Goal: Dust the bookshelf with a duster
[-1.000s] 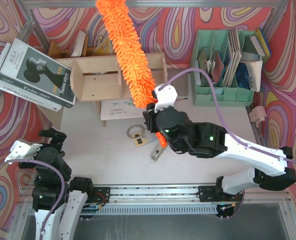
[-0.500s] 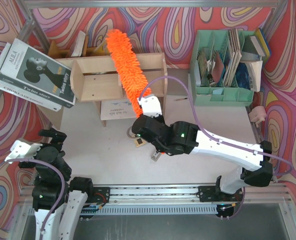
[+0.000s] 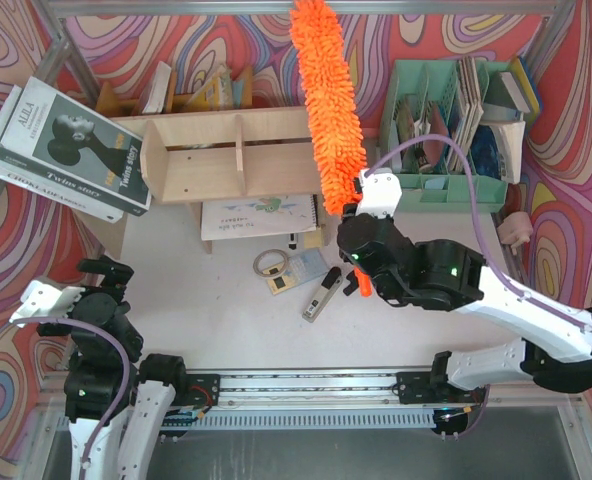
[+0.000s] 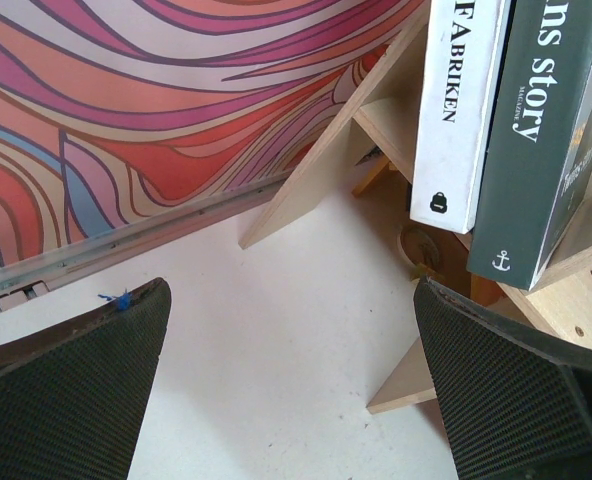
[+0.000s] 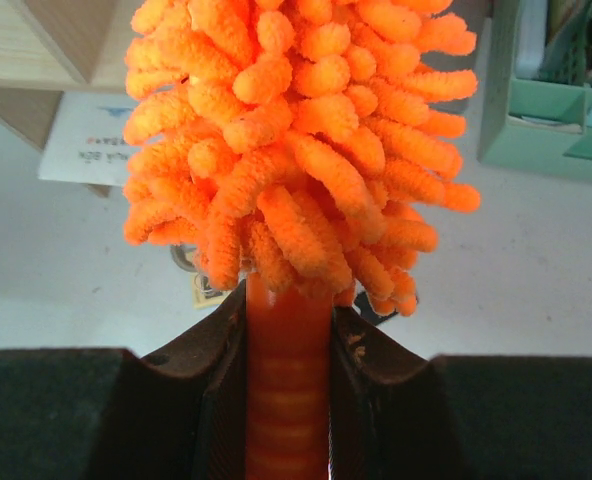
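Top external: duster (image 3: 326, 110) + right claw (image 3: 353, 212) now rightward, off bookshelf (image 3: 201, 165) centre.

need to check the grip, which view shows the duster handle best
Right wrist: the duster handle fills the middle, pinched between the right gripper's fingers just below the fluff. Top external shows the long fluffy head, but the arm hides most of the handle. Left wrist shows none of it.
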Controlling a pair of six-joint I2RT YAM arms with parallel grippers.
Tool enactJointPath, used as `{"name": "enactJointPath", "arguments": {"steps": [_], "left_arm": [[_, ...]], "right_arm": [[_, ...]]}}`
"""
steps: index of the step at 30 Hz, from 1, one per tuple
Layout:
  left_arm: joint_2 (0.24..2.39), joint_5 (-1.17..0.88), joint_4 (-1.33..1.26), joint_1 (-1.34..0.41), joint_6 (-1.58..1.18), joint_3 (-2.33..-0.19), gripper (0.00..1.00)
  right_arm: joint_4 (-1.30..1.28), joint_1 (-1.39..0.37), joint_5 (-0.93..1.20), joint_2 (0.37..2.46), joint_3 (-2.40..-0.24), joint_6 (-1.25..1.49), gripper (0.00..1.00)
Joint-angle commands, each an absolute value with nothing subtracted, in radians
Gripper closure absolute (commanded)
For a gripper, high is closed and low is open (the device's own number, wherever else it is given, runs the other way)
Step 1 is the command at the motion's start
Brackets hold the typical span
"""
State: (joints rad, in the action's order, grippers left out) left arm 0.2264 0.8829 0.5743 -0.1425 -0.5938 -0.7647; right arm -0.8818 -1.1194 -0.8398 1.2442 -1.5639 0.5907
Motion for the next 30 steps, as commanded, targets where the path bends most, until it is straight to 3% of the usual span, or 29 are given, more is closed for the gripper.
{"name": "enactJointPath", "arguments": {"steps": [1,10,17,24,28,30], "left_arm": [[0.227,0.876,0.554,-0.146,-0.577,-0.758,0.02],[0.232,0.875,0.554,-0.146,-0.576,-0.756,0.01],[0.231,0.874,0.552,-0.146,-0.577,-0.756,0.02],[0.232,0.868,0.549,-0.146,-0.578,-0.755,0.01],[0.232,0.867,0.548,-0.146,-0.577,-0.755,0.02],[0.232,0.868,0.548,-0.146,-0.577,-0.755,0.02]], "right_arm": [[-0.704,-1.118,-0.765,1.299,-1.544,0.496,1.00],[-0.659,-1.118,-0.596,1.452,-1.576,0.476,1.00],[-0.847,-1.118,-0.787,1.455,-1.569,0.654,1.00],[-0.945,-1.117,-0.941,1.326,-1.519,0.772,1.00],[-0.821,-1.117,-0.961,1.245,-1.482,0.602,1.00],[-0.645,-1.117,-0.908,1.201,-1.422,0.377,1.00]]}}
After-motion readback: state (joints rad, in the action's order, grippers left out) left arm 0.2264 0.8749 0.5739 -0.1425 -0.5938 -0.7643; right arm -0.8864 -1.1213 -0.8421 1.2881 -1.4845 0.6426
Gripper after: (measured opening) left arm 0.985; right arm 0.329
